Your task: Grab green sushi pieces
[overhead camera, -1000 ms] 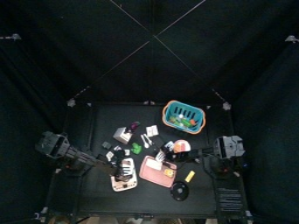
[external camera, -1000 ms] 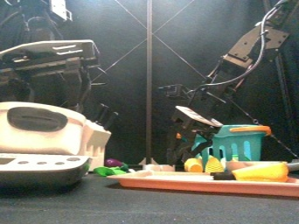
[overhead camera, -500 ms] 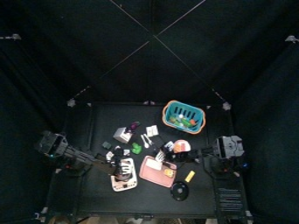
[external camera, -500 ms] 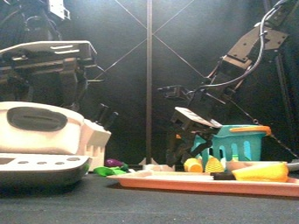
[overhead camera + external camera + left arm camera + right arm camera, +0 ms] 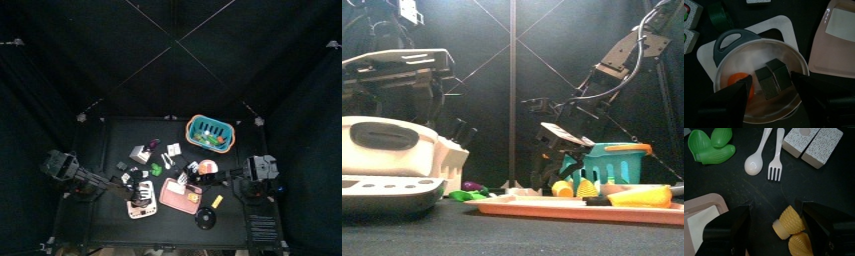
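- Green sushi pieces (image 5: pixel 689 37) are what I am after, and the left gripper (image 5: pixel 772 84) is not on them: its jaws are spread wide and empty, hanging over a white pot (image 5: pixel 731 65).
- Between those jaws, inside the pot, sit two dark blocks (image 5: pixel 774 80) and an orange piece (image 5: pixel 741 82). I cannot tell whether the blocks are dark-wrapped sushi, so I would not close here on a guess.
- The pot rests on a white toy stove, and a pink tray (image 5: pixel 841 45) lies just beside it.
- The pieces with white speckled sides lie on the table past the pot's grey handle (image 5: pixel 734 36), at the edge of the left wrist view and near a dark green cylinder (image 5: pixel 717 15).
- To do this well, I judge the left arm should carry its open jaws clear of the pot rim and over the handle. It should centre on one speckled piece, then drop with a jaw on each side before closing.
- The risk I see is nudging the neighbouring piece or the cylinder, since they sit close together.
- The right gripper (image 5: pixel 777 208) is spread and empty too, above yellow corn-like pieces (image 5: pixel 791 225). A fork (image 5: pixel 774 158), a spoon (image 5: pixel 754 160) and green leaves (image 5: pixel 711 145) lie beyond it, and I see two white speckled sushi pieces there, but I leave that arm parked.
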`<state>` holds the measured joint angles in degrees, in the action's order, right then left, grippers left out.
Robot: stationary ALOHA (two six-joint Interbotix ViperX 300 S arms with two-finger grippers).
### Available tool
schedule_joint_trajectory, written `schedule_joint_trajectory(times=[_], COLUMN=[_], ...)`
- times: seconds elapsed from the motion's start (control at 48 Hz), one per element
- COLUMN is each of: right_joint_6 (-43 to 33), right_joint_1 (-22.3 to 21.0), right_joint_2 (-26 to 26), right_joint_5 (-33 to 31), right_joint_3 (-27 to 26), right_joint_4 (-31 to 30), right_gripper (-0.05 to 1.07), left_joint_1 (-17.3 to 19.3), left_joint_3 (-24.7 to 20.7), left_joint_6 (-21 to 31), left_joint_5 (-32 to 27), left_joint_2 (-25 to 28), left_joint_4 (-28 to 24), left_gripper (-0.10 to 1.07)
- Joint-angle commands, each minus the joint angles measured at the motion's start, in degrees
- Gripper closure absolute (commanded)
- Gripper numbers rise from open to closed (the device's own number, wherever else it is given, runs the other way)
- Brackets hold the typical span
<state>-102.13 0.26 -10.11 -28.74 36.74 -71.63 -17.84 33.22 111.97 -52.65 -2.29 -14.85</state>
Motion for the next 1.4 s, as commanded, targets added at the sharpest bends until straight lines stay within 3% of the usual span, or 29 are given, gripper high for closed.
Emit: schedule_joint_trajectory(times=[0.0,0.125,0.479,0.979,1.375], right_joint_6=[0.09,0.09,0.09,-0.26,0.00], right_joint_1=[-0.26,-0.26,-0.26,0.88,3.52], right_joint_2=[1.05,1.05,1.05,0.79,0.62], right_joint_5=[0.00,0.00,0.00,-0.18,-2.11], right_joint_3=[-1.05,-1.05,-0.97,-1.41,-1.23], right_joint_4=[-0.18,-0.18,-0.18,0.70,1.14], right_gripper=[0.08,0.08,0.08,0.08,0.08], left_joint_1=[0.18,0.18,0.18,0.18,0.18], left_joint_3=[-0.53,-0.18,-0.18,1.32,2.64], left_joint_6=[-0.09,-0.09,-0.09,-4.57,-4.83], left_joint_5=[-0.09,-0.09,-0.09,-0.70,-0.70], left_joint_2=[-0.18,-0.18,-0.62,-5.80,-6.15], left_joint_4=[-0.09,-0.09,-0.18,-2.72,-2.81], left_gripper=[0.03,0.07,0.34,0.34,0.34])
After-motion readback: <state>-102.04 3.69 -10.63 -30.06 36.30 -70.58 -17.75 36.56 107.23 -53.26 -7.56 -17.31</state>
